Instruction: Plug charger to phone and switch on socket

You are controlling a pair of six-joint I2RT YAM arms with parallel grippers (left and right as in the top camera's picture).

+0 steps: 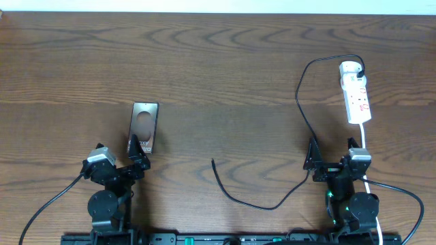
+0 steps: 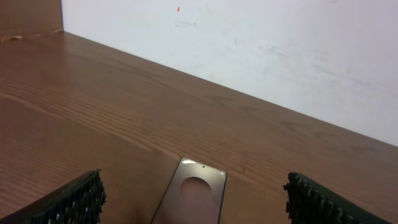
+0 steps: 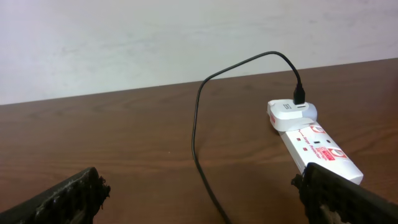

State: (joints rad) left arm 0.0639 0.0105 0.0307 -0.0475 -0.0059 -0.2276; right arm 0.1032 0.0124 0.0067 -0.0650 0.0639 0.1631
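Showing what appears to be the opening step of the task: both arms are sitting at the near edge of the table (image 1: 225, 68) and neither is carrying anything. The left gripper (image 1: 138, 154) is standing with its jaws spread wide and empty, poised over the near end of the phone (image 1: 144, 125), which is lying flat with its pale round patch facing up; the fingers are not touching it. The right gripper (image 1: 332, 155) is likewise gaping and empty, pointing toward the socket (image 1: 356, 92), which is lying at the far right with its white cord (image 1: 365, 146) trailing back past that arm. The charger (image 1: 300, 102) is already sitting plugged in at the rounded far end of the socket. Its black cable is looping out to the left, passing beneath the right gripper's spread jaws and curving across the table to its free connector (image 1: 213, 162), which is lying between the two arms, well apart from the phone. Connector and phone are thus not yet joined, and the switch position is too small to read. The next move is probably calling for one gripper to close on the cable just behind the connector while the other is steadying the phone, so that the tip is meeting the port squarely.
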